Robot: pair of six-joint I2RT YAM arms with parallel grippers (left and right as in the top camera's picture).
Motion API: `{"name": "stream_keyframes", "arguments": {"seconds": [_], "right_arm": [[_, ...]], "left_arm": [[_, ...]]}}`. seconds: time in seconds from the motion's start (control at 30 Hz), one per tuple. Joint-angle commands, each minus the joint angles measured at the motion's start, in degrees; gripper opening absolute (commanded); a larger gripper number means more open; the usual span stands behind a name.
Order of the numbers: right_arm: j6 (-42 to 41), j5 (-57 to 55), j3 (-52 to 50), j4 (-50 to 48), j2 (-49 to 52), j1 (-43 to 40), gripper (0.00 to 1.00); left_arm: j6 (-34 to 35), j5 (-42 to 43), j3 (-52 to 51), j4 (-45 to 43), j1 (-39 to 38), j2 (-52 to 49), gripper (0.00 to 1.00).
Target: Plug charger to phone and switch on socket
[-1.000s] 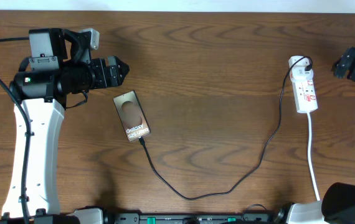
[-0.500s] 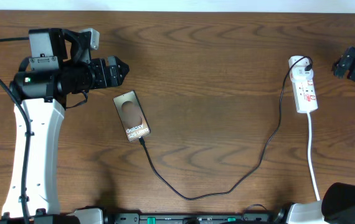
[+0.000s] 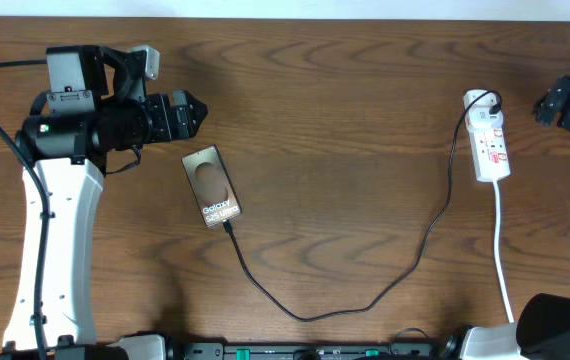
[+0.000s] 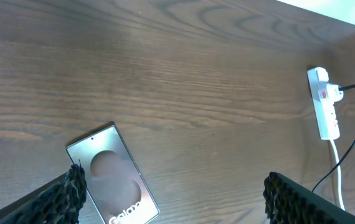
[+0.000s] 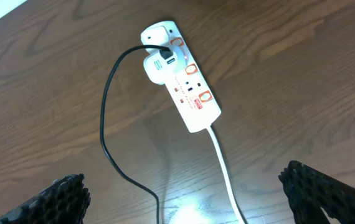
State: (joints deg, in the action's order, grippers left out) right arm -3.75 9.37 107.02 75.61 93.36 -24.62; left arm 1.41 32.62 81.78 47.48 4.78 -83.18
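Observation:
The phone [image 3: 212, 186] lies flat left of the table's centre, brownish screen with "Galaxy" text; it also shows in the left wrist view [image 4: 113, 177]. The charger cable [image 3: 365, 300] runs from the phone's lower end, where its plug tip [image 3: 227, 226] sits, in a loop to the white socket strip [image 3: 488, 140] at the right. The strip with its red markings shows in the right wrist view [image 5: 182, 84]. My left gripper [image 3: 193, 110] is open, up and left of the phone. My right gripper [image 3: 550, 103] is open, right of the strip.
The strip's white cord [image 3: 503, 260] runs down toward the table's front edge. The left arm's white link [image 3: 60, 250] stands along the left side. A white adapter [image 5: 157, 65] is plugged into the strip's far end.

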Motion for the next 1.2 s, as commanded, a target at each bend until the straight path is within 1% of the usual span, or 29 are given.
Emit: {"name": "stream_keyframes", "arguments": {"seconds": [0.0, 0.77, 0.9, 1.0, 1.17], "right_arm": [[-0.7, 0.4, 0.0, 0.1, 0.0, 0.8, 0.99], [-0.7, 0.4, 0.0, 0.1, 0.0, 0.8, 0.99], [-0.7, 0.4, 0.0, 0.1, 0.0, 0.8, 0.99], [-0.7, 0.4, 0.0, 0.1, 0.0, 0.8, 0.99], [-0.7, 0.4, 0.0, 0.1, 0.0, 0.8, 0.99]], "left_arm": [[-1.0, -0.3, 0.9, 0.0, 0.0, 0.1, 0.9], [-1.0, -0.4, 0.8, 0.5, 0.0, 0.3, 0.9], [-1.4, -3.7, -0.4, 0.4, -0.4, 1.9, 0.9], [-5.3, -4.0, -1.8, 0.4, -1.0, 4.4, 0.9], [-15.0, -4.0, -4.7, -0.8, -3.3, 10.0, 0.9]]}}
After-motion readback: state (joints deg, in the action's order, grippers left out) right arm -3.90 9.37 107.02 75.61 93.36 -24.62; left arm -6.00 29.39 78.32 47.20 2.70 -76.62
